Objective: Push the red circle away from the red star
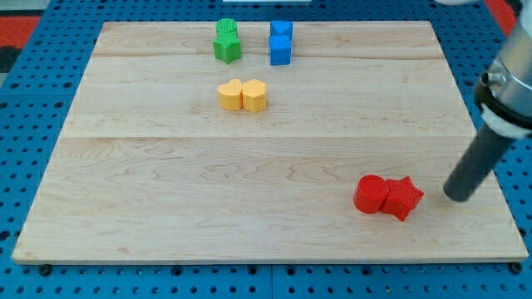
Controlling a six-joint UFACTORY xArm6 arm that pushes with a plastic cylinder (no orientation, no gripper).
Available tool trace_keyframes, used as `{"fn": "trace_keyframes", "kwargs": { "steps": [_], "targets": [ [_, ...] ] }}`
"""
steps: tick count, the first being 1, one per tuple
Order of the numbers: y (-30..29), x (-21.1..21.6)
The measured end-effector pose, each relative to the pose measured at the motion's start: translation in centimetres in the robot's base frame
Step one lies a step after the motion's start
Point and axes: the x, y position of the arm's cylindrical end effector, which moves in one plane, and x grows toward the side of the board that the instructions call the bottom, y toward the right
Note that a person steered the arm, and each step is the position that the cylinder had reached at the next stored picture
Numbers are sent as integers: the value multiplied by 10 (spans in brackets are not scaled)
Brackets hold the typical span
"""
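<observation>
The red circle point(371, 194) sits on the wooden board near the view's bottom right. The red star point(403, 198) touches it on its right side. My tip point(456, 198) rests on the board to the right of the red star, a short gap away from it. The dark rod slants up to the view's right edge.
A green circle point(225, 28) and a green star point(227, 49) touch at the view's top. Two blue blocks point(281, 43) stand beside them. Two yellow blocks point(243, 95) touch below those. The board's right edge point(490, 166) is close to my tip.
</observation>
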Motion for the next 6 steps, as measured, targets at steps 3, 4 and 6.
{"fn": "trace_keyframes", "kwargs": {
  "steps": [3, 4, 6],
  "targets": [
    [-127, 15],
    [-143, -3],
    [-154, -47]
  ]
}}
